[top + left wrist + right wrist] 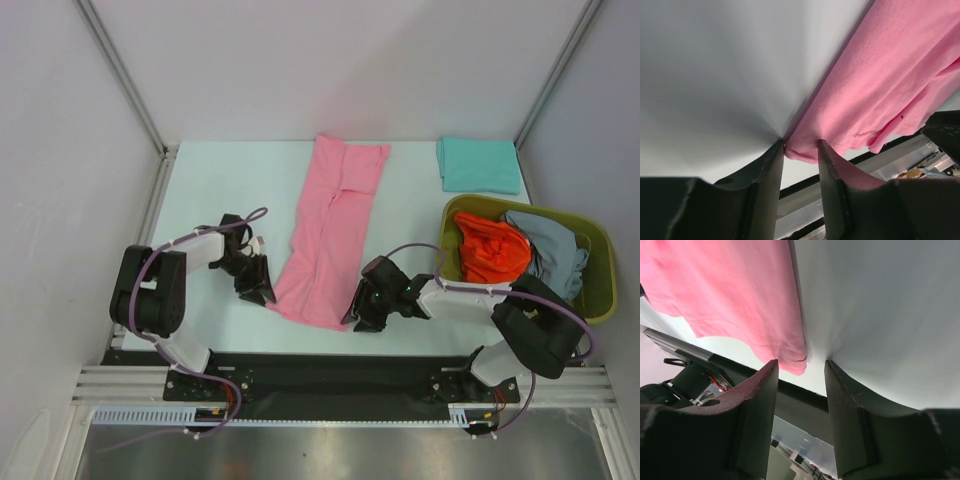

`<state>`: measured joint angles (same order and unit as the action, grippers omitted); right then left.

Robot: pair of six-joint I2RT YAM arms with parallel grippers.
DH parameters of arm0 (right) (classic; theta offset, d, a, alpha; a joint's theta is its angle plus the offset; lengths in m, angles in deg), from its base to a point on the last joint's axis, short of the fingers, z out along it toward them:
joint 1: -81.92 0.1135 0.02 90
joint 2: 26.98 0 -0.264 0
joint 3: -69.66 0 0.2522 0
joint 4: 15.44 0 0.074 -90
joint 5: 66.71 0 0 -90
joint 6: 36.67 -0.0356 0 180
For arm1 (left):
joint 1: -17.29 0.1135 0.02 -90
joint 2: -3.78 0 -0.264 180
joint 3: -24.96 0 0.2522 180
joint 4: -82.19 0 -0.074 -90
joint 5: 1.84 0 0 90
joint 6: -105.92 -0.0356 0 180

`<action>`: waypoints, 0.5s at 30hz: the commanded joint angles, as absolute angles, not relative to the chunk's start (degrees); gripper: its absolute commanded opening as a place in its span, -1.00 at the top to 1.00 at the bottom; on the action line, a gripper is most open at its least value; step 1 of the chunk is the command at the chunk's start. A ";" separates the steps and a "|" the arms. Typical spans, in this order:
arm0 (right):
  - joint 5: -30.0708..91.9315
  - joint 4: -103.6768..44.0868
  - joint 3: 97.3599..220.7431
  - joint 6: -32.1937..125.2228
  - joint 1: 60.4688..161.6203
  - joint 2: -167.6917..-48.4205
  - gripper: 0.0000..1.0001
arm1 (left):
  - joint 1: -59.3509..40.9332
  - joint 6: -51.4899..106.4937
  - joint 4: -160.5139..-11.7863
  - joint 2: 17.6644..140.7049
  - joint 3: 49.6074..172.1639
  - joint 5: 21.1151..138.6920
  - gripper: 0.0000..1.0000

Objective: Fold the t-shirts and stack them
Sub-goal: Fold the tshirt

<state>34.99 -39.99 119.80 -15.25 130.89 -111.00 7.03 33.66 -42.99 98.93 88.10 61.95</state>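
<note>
Pink shirt [325, 240] lies on worktop [220, 180] as a long strip, axis near-to-far, with left tool [262, 292] and right tool [355, 318] at its near corners, equally close, jaws parted, nothing gripped.

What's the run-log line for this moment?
pink t-shirt: long strip | left gripper: open at near hem corner | right gripper: open at other near corner | teal t-shirt: folded, far right

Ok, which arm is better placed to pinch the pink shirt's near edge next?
Probably left: a corner of the pink shirt sits between the open fingers of the left hand. The right hand has its corner only partway across the gap.
</note>
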 commanded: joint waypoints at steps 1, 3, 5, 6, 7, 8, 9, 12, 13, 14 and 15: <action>34.45 -38.52 119.01 -15.14 130.35 -111.96 0.05 | 6.39 33.06 -45.90 100.63 86.27 64.34 0.21; 34.63 -38.17 119.19 -15.31 130.43 -112.84 0.05 | 6.48 33.06 -45.99 101.42 86.44 63.82 0.26; 34.89 -37.64 119.19 -16.01 130.69 -113.28 0.05 | 6.39 33.06 -45.99 101.60 86.53 63.99 0.33; 34.63 -37.55 119.19 -16.02 130.87 -113.37 0.06 | 6.31 33.06 -45.99 101.51 86.44 64.08 0.35; 34.45 -37.64 119.10 -16.28 131.22 -113.46 0.06 | 6.30 33.15 -45.99 101.43 86.35 64.34 0.41; 34.28 -37.29 119.01 -16.45 131.31 -113.55 0.07 | 6.22 33.15 -45.90 101.34 86.35 64.43 0.44; 34.62 -37.11 118.84 -16.54 131.23 -113.81 0.08 | 6.22 33.58 -45.81 101.16 86.35 64.61 0.46; 34.02 -37.37 118.66 -17.16 131.57 -113.73 0.15 | 6.22 35.51 -45.90 100.11 85.74 64.00 0.63; 33.66 -37.55 118.49 -17.25 131.75 -113.55 0.18 | 6.13 36.04 -46.25 99.50 85.13 63.91 0.67; 33.40 -37.55 118.22 -17.33 131.75 -113.46 0.34 | 6.13 36.57 -46.43 99.14 84.86 63.73 0.79; 33.57 -37.46 118.05 -17.07 131.84 -113.46 0.42 | 6.13 37.79 -46.60 98.70 84.51 63.91 0.85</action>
